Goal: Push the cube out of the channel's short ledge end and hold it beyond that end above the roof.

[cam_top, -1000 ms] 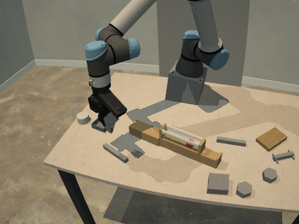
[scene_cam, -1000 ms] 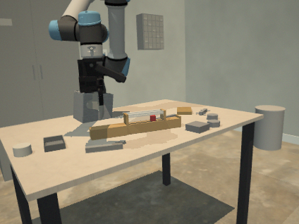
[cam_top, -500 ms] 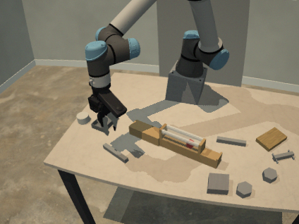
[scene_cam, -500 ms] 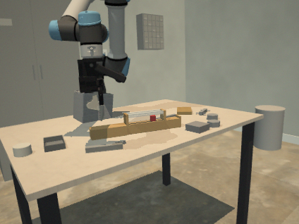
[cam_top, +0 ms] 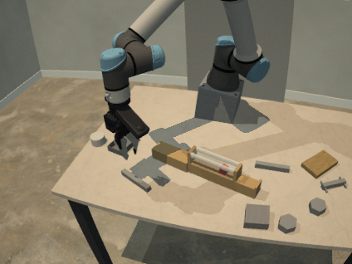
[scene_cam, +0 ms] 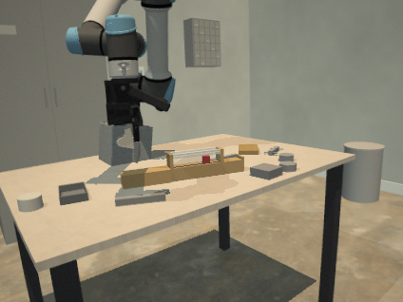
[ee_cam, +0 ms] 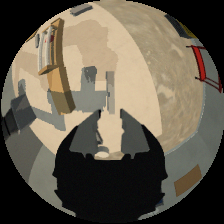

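Top view, left to right: white puck [cam_top: 98,139] [scene_cam: 29,202] near the table's left edge, then the pincer [cam_top: 129,154] [scene_cam: 136,159] [ee_cam: 110,109], jaws part-open on a narrow gap, holding nothing, hanging over/near the shallow tray [cam_top: 117,151] [scene_cam: 73,199]. Bare tabletop [cam_top: 178,195] [scene_cam: 102,228] separates the lower-left grey bar [cam_top: 135,180] [scene_cam: 140,198] [ee_cam: 110,92] from the channel [cam_top: 207,176] [scene_cam: 190,174] [ee_cam: 59,92] at centre; red cube [cam_top: 223,168] [scene_cam: 205,159] [ee_cam: 52,38] sits inside, under the clear roof rods, towards the right end.

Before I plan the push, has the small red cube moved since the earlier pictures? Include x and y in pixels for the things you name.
No; the small red cube [cam_top: 223,169] [scene_cam: 205,159] sits just inside the same brown wooden end frame [cam_top: 237,172] [scene_cam: 221,155].
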You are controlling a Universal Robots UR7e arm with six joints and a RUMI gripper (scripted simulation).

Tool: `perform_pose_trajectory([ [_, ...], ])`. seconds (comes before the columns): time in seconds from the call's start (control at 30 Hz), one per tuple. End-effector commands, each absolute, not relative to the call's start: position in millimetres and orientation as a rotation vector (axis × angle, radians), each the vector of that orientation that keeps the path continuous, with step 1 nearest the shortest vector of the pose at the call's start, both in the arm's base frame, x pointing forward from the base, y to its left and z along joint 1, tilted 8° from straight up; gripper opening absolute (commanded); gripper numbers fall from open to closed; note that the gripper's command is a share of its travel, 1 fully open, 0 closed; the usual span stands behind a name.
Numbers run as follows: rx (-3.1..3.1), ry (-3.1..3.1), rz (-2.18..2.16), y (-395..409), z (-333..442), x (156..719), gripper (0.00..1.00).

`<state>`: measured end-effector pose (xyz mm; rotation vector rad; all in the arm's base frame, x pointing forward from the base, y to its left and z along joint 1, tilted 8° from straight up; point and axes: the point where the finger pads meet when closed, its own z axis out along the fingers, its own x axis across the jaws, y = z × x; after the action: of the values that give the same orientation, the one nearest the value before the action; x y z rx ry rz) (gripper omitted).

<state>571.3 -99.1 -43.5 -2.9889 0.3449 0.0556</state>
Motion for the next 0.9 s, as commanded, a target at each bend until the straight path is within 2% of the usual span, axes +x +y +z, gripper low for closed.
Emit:
perform_pose_trajectory([
  [0.0,-2.989,0.345,0.053,-99.4,-42.8,571.8,0.22],
  [0.53,-2.988,0.346,0.054,-98.9,-46.7,571.7,0.22],
  [0.87,-2.987,0.347,0.054,-91.0,-107.5,570.9,0.22],
])
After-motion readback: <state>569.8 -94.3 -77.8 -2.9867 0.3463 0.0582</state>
